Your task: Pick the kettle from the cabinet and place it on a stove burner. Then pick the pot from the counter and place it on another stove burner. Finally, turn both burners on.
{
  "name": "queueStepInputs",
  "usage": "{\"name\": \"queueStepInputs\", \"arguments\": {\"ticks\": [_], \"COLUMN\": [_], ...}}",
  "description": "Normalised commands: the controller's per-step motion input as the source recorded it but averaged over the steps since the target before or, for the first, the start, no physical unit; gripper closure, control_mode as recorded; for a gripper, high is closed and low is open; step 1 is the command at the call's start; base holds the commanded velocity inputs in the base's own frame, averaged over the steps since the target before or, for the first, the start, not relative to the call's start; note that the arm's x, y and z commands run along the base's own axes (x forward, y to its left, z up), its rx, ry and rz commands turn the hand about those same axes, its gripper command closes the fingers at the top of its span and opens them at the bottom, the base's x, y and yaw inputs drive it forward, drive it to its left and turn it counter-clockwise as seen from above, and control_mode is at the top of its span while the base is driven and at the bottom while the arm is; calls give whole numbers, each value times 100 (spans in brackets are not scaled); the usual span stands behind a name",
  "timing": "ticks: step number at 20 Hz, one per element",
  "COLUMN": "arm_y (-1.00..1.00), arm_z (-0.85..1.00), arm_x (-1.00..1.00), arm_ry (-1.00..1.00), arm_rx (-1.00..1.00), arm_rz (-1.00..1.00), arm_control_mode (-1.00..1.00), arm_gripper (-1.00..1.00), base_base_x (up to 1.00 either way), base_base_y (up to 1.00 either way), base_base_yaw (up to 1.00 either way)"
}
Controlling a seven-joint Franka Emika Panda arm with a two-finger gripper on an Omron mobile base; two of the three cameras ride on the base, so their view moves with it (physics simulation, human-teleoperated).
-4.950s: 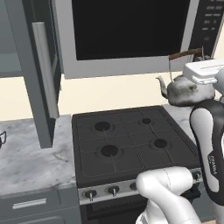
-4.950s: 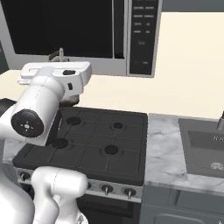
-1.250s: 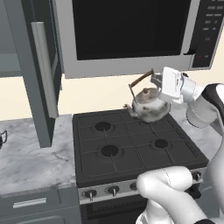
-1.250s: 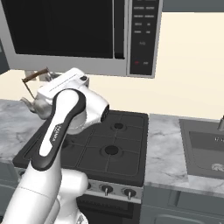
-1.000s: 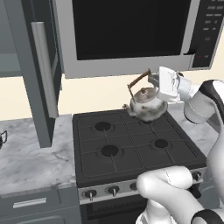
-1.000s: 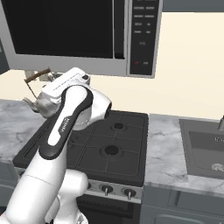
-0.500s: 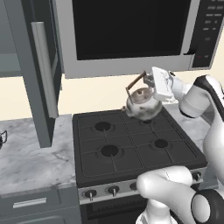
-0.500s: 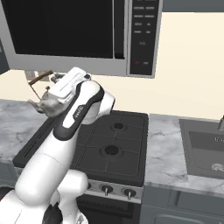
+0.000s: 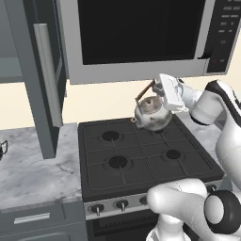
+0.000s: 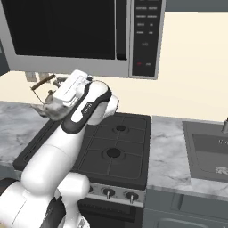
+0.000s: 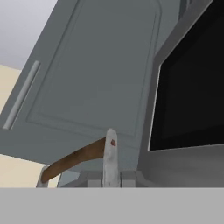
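the gripper (image 9: pixel 159 88) is closed on the thin arched handle of the kettle (image 9: pixel 152 113), and the silver kettle hangs tilted just above the far right part of the black cooktop (image 9: pixel 141 155), over the far right burner (image 9: pixel 157 130); whether its base already touches the grate is hard to judge from the left base view. in the right base view the kettle (image 10: pixel 51 106) sits mostly behind the white forearm, with its handle sticking out to the left. the hand view looks up along the brown handle (image 11: pixel 75 158) toward the open cabinet door (image 11: pixel 92 83) and the dark microwave window (image 11: pixel 192 87). the cabinet (image 9: pixel 40 70) stands open at the left with its pale bar handle (image 9: pixel 47 73) facing the stove. the marble counter (image 9: pixel 33 172) lies left of the cooktop, and a dark object at its far left edge may be the pot's handle (image 9: pixel 3 148), too cropped to be sure. the knobs (image 9: pixel 109 206) line the near edge of the stove.
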Motion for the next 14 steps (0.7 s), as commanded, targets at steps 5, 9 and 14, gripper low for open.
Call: {"name": "queueStepInputs", "arguments": {"ticks": [5,9,14], "arm_y": [11,15,12], "arm_z": [-15,-19,-14], "arm_x": [7,2,8], "arm_ry": [0,0,0], "arm_rx": [1,3,3], "arm_rz": [3,1,0], "arm_control_mode": [-100,-100,-100], "arm_gripper": [100,100,100], "base_base_x": [0,0,0], "base_base_y": [0,0,0], "base_base_yaw": [0,0,0]}}
